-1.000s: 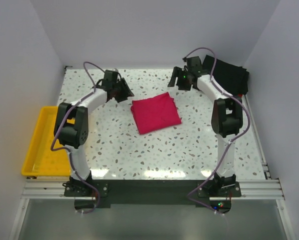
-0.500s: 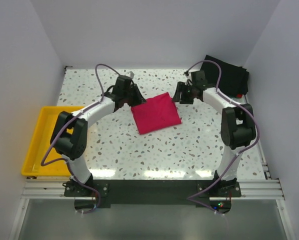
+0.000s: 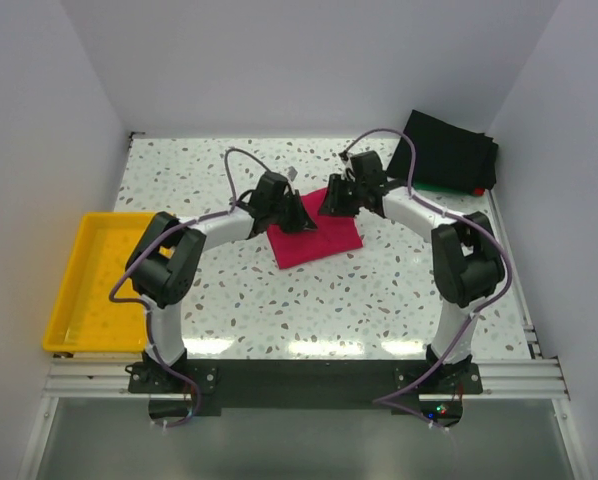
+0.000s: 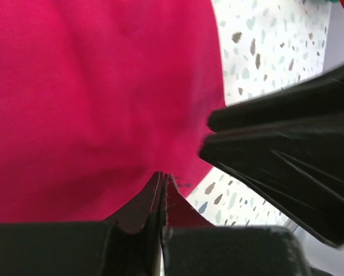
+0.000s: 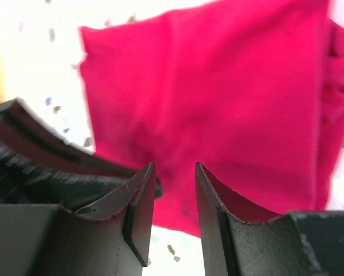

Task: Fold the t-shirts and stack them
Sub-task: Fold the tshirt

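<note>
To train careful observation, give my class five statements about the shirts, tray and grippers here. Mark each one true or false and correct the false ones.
1. The pink shirt lies folded on the table. True.
2. The tray sits at the table's right edge. False: it is at the left edge.
3. The right gripper has a gap between its fingers. True.
4. The left gripper is wide open. False: its fingers are pressed together.
5. The black pile rests on the pink shirt. False: it lies apart from it, in the far right corner.
</note>
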